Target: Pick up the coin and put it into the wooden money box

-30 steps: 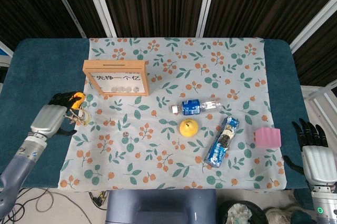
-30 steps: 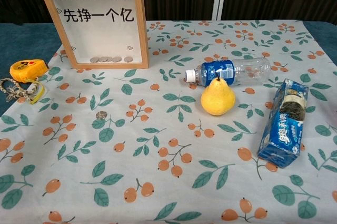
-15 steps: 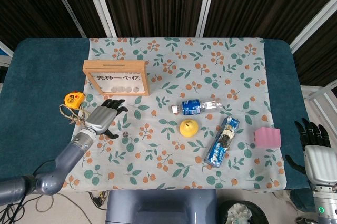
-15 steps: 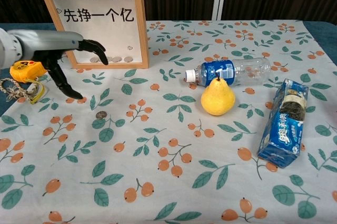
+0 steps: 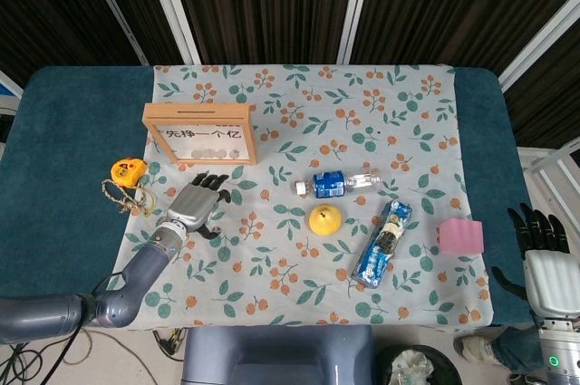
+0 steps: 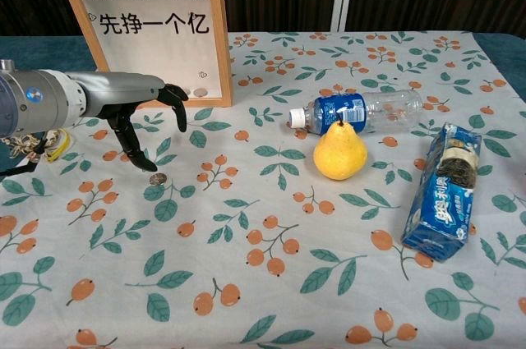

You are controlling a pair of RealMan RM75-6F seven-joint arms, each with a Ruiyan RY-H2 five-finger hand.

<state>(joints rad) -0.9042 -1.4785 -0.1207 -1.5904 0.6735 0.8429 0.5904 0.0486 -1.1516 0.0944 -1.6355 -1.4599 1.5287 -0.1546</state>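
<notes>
Only the head view shows the right hand [image 5: 546,254], fingers apart and empty, past the table's [image 5: 63,131] edge, plus one pink block [image 5: 460,235] beside it. One wooden money box [image 6: 151,30] stands just behind the left hand [image 6: 136,111], which hovers spread, empty. One coin [image 6: 157,178], clear in the chest view, lies on the cloth just below its fingertips [image 6: 144,163].
</notes>
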